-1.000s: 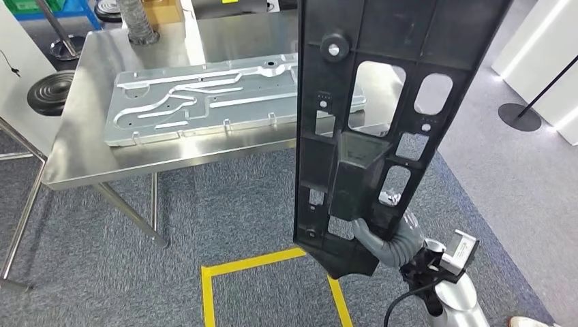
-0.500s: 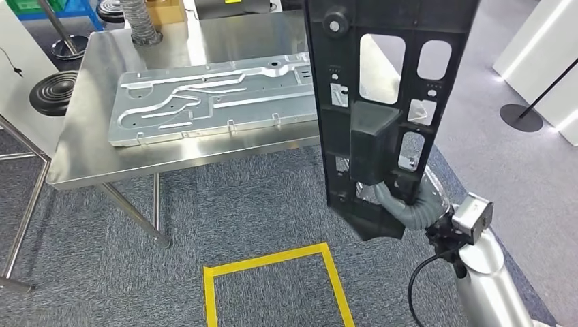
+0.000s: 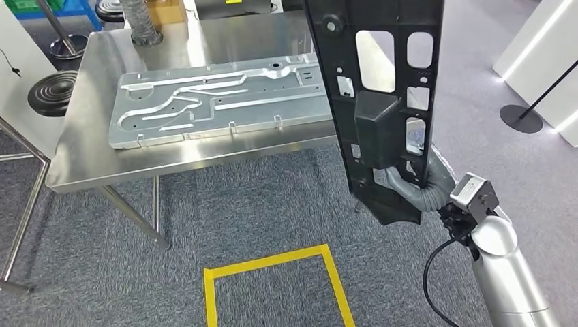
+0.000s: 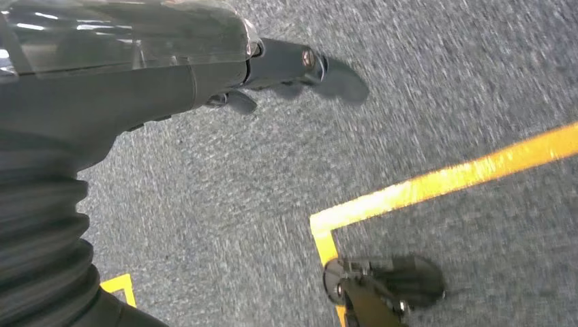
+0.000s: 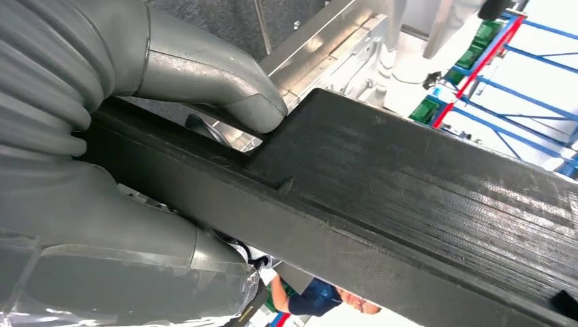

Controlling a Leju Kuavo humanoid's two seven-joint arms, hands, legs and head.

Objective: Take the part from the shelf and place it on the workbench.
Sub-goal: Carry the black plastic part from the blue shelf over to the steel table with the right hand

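Right above the right hand (image 3: 413, 185), the long black plastic panel with rectangular cutouts (image 3: 376, 75) stands nearly upright, long axis running from the fingers up past the top of the head view, leaning a bit toward the robot's left at the top. Its lower pointed end hangs just below the fingers, over the grey carpet floor (image 3: 259, 204). So the part's held in the air, not resting on anything. The right wrist view has the thick grey thumb (image 5: 225, 88) pressing on one face of the panel and the rest of the hand wrapped on the other side, so it's a firm grip around the panel's edge.

Beyond the fingers, the panel's upper half overlaps the near right corner of the stainless steel workbench (image 3: 88, 150), where a flat silver stamped metal plate (image 3: 218, 102) lies. Yellow tape square (image 3: 272, 272) sits on the carpet.

Left hand (image 4: 204, 75) hangs over the carpet, dark fingers spread open, holding nothing as far as I can tell.
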